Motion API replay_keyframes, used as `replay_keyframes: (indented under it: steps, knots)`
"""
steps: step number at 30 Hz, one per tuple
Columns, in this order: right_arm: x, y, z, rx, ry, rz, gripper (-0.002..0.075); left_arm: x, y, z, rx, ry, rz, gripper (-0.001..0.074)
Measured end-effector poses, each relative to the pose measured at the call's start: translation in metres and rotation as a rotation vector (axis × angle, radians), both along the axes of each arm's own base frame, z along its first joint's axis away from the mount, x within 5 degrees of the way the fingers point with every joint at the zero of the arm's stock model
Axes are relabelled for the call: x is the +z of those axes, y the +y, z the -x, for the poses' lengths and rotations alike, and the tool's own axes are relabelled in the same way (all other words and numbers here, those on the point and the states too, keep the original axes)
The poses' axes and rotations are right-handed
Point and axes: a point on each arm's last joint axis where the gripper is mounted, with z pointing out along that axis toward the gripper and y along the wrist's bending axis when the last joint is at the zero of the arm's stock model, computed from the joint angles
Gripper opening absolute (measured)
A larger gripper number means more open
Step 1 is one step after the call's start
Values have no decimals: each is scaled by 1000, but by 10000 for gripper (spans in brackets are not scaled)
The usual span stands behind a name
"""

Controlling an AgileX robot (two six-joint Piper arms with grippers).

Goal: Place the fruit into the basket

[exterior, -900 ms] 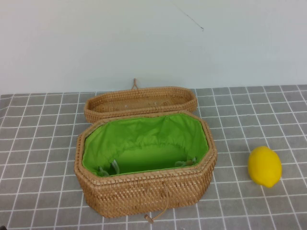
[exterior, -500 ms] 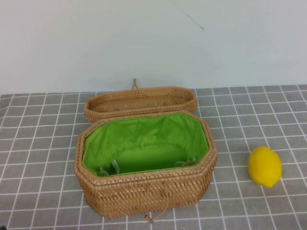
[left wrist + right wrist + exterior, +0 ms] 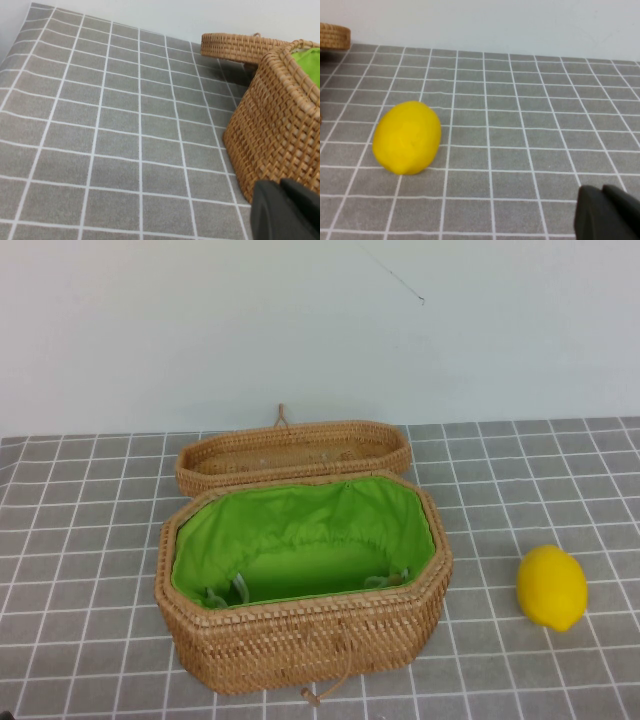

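1. Plain pale wall behind; grey tablecloth (image 3: 90, 540) with a white grid covers the table.
2. Basket (image 3: 300, 640), octagonal woven rattan with green lining (image 3: 300, 540), sits mid-table, open and empty. Its toggle clasp (image 3: 312, 697) hangs at the near side. Shallow woven lid (image 3: 293, 452) lies just behind it, touching or nearly touching the back rim.
3. Lemon (image 3: 552, 587) lies on the cloth on the robot's right, apart from the basket, nothing touching it.
4. Neither arm shows in the high view. Left gripper (image 3: 285, 210): only a dark corner shows in its wrist view, low beside the basket's left wall; cannot tell the jaw state. Right gripper (image 3: 607, 212): same dark corner, near the cloth with the lemon (image 3: 407, 137) ahead of it; cannot tell the jaw state.
5. Step in hand, as I judge it: right arm reaches for the lemon. The skin is smooth and the shape round, so it may roll; best to grip across the short axis at mid-body, centred, with a moderate squeeze. Lift clear of the basket rim and release low over the lining.
6. No brands, labels or readable writing anywhere.
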Motion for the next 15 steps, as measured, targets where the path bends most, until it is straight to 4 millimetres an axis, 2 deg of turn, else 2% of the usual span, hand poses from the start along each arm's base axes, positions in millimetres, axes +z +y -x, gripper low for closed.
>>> replay_keyframes:
  steps: [8, 15]
  knots:
    - [2, 0, 0, 1, -18, 0, -2, 0, 0, 0, 0, 0, 0, 1]
    - [18, 1, -3, 16, -204, 7, -2, 0, 0, 0, 0, 0, 0, 1]
